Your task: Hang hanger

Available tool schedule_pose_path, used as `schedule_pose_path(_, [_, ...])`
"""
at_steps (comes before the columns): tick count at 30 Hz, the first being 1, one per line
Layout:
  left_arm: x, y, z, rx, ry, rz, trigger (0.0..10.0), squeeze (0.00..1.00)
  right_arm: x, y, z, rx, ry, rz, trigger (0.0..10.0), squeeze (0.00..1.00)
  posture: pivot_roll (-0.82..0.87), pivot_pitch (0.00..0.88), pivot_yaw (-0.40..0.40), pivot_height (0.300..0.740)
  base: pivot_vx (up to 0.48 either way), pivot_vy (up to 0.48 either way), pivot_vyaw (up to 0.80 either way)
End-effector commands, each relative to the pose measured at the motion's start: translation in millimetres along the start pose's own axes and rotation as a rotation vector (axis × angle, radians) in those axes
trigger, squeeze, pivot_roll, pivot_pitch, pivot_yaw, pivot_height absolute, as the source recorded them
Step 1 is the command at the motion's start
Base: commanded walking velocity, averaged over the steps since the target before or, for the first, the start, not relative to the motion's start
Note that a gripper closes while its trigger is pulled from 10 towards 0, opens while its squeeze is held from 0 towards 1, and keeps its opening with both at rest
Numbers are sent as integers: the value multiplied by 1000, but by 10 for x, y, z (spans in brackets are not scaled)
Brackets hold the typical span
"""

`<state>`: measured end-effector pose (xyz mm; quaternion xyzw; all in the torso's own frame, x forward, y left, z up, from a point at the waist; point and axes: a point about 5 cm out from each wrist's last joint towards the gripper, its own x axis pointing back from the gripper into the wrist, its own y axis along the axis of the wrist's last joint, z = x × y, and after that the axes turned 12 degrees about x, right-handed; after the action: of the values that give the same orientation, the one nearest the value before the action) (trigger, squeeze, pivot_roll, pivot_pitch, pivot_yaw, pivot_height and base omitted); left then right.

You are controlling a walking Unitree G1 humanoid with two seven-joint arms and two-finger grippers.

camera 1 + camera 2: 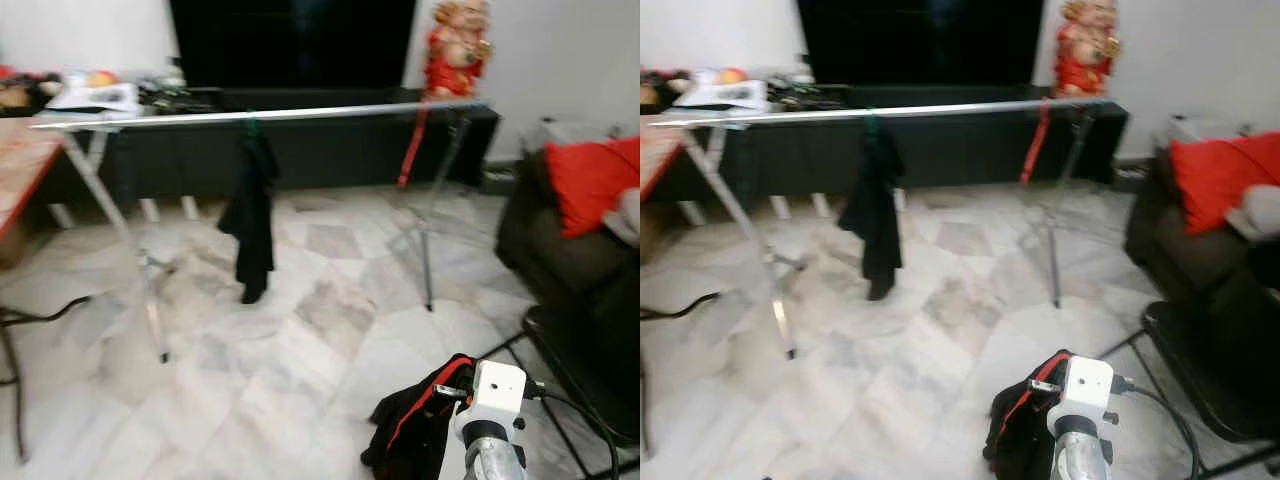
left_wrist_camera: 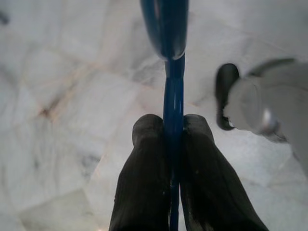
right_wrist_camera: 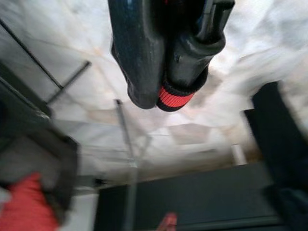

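Now my left gripper (image 2: 173, 127) pinches the thin blue hanger (image 2: 173, 91), stiff, light, slippery; my right gripper's (image 3: 163, 96) jaws clamp the soft black-red garment (image 1: 415, 430).

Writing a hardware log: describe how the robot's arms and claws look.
The right arm is a ribbed silver tube topped by a white boxy wrist block with a black cable trailing off it. The left claw has two thick, rounded matte black fingers; the right claw looks glossier black.

One rail (image 1: 270, 115), two black garments (image 1: 252, 215) (image 1: 415, 430), one red cushion (image 1: 590, 180).
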<state>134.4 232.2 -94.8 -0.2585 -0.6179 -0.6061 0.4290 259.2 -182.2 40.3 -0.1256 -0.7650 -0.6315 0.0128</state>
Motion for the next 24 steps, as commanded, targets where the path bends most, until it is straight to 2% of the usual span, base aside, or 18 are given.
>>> schedule_pose_path(1, [25, -127, 52, -6, 9, 47, 10000, 0, -17, 73, -19, 12, -1, -34, 10000, 0, 102, 61, -5, 740, 0, 0, 800])
schedule_pose_path(9, [26, -127, 60, -7, 10, 48, 10000, 0, -18, 71, -2, 16, 8, -33, 10000, 0, 104, 62, -5, 740, 0, 0, 800])
schedule_pose_path(12, [18, -72, 62, -39, 0, 22, 10000, 0, -33, 47, 23, 34, 30, -10, 10000, 0, 99, 66, -4, 740, 0, 0, 748])
schedule_pose_path(17, [3, 36, 89, -62, -1, -22, 10000, 0, -63, 27, 41, 29, 51, 16, 10000, 0, 107, 66, -6, 740, 0, 0, 0])
schedule_pose_path(22, [-24, 464, 193, -122, 12, -185, 10000, 0, -184, 87, 71, 56, 76, 20, 10000, 0, 113, 65, -5, 740, 0, 0, 0])
schedule_pose_path(24, [-25, 529, 193, -135, 12, -210, 10000, 0, -200, 94, 77, 59, 79, 22, 10000, 0, 113, 65, -5, 740, 0, 0, 0])
